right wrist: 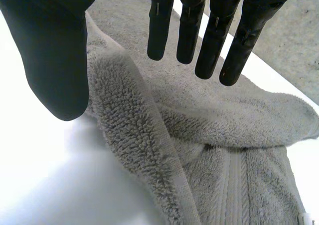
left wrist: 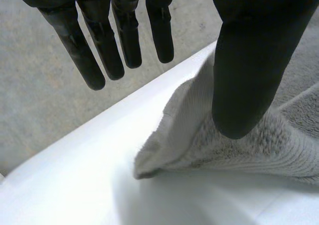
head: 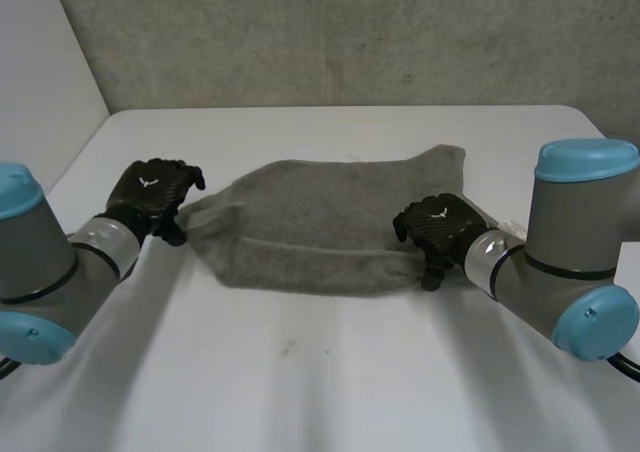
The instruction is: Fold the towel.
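Hovering over both ends of the grey towel (head: 330,222), two open hands, nothing gripped.

Out on the white surface (head: 320,382) the towel lies rumpled and roughly doubled over, stretching left to right across the middle. At its left end sits the left hand (head: 150,197), fingers (left wrist: 104,46) straight and spread well away from the thumb, which hangs just above a slightly raised corner of cloth. Over on the right, the right hand (head: 440,230) is at the towel's near right corner, fingers straight, thumb wide apart, the thick folded edge lying loose under its palm.
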You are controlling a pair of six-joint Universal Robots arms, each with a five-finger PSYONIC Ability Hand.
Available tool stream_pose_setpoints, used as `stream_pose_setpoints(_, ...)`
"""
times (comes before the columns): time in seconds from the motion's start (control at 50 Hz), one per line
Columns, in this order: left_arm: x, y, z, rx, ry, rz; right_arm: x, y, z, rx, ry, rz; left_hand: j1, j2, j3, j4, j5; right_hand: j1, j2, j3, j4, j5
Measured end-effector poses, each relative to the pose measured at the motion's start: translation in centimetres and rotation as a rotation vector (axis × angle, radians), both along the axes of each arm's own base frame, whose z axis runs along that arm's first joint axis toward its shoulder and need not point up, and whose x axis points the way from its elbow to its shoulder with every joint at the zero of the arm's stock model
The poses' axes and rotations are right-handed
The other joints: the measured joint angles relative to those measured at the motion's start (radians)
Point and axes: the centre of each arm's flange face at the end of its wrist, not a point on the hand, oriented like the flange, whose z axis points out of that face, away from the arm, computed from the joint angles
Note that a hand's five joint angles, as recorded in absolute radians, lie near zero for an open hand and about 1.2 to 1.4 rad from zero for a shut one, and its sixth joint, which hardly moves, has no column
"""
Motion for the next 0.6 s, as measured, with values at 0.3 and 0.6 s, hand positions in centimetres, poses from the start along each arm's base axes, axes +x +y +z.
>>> stream_pose_setpoints(0.3,-3.9,4.0,6.1,-0.167,0.000,-0.129,-0.6,0.7,-1.4,0.045,0.016,-0.005,-0.009,0.002,0.001,0.001,0.003,-0.005,-0.007,-0.011,-0.014,-0.026)
stream_pose_setpoints(0.6,-7.7,5.4,-0.7,0.088,-0.247,-0.082,-0.9,1.2,-2.2,0.067,0.030,-0.009,-0.010,-0.007,-0.008,-0.008,-0.008,-0.029,-0.035,-0.035,-0.037,-0.041)
